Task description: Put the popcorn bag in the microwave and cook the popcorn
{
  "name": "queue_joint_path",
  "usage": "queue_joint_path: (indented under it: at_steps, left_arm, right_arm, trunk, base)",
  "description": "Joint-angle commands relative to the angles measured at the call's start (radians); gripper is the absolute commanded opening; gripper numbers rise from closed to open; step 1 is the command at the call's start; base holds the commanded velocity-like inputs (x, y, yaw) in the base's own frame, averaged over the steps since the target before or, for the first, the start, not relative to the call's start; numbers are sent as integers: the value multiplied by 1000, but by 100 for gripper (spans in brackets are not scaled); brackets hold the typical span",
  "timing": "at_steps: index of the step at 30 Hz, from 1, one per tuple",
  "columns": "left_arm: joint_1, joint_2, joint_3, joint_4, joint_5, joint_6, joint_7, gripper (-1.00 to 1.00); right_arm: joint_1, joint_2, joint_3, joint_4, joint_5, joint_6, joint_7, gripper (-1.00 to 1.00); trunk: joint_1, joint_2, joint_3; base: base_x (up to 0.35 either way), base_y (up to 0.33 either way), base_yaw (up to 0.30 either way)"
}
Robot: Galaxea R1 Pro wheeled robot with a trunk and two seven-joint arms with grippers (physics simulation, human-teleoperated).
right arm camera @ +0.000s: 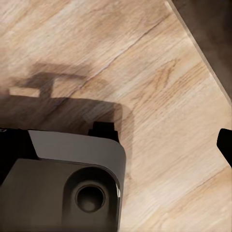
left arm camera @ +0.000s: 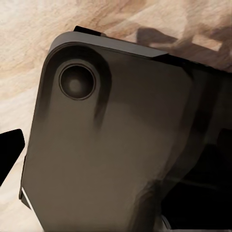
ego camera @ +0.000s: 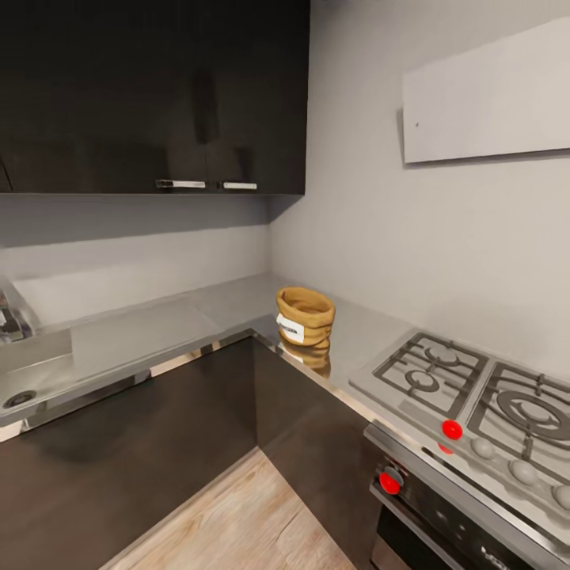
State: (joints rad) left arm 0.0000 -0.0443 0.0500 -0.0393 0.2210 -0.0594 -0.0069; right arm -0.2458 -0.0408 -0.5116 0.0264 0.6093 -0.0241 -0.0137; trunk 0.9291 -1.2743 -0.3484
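Nearest to me in the head view is the wooden floor (ego camera: 237, 514), running in at about 6 o'clock between the dark lower cabinets (ego camera: 142, 443). At 4 to 5 o'clock I have the oven front (ego camera: 427, 514) with a red knob (ego camera: 389, 481), and above it the gas hob (ego camera: 475, 396) with grey grates, pale knobs along its front edge and a second red knob (ego camera: 452, 429).

Both wrist cameras look down at the same wood floor. The left wrist view shows the dark rounded base of the robot (left arm camera: 111, 145), with a round recess on it; one dark fingertip (left arm camera: 9, 150) pokes in at the edge. The right wrist view shows the base (right arm camera: 67, 183) again and a dark fingertip (right arm camera: 225, 141) at the frame edge. From these I cannot tell how far either set of jaws is open, and I see nothing held in them.

Farther in, the countertop (ego camera: 150, 332) wraps the corner in an L, grey and glossy. The popcorn bag (ego camera: 304, 317) stands upright on it just past centre, near the inner corner edge, between the corner and the hob, white label facing me. A sink (ego camera: 24, 356) sits at 9 o'clock.

Farthest, dark upper cabinets (ego camera: 158, 95) fill 11 to 12 o'clock, and a pale wall panel (ego camera: 487, 95) hangs at 2 o'clock.
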Motion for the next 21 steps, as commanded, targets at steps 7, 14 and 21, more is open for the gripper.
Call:
queue_joint_path:
  at_steps: [7,14,21]
  left_arm:
    - [0,0,4,-1,3,-2,-1,100]
    - [0,0,4,-1,3,-2,-1,100]
    - [0,0,4,-1,4,-2,-1,100]
  right_arm:
    - [-1,-2,-8,4,9,-2,4,100]
    - [32,8,-7,5,88,9,5,100]
    - [34,6,-8,4,119,10,4,100]
  trunk:
    - [-27,49,21]
    - [-54,98,43]
    - [-81,147,61]
  base:
    - [0,0,0]
    - [0,0,0]
    - [0,0,-33]
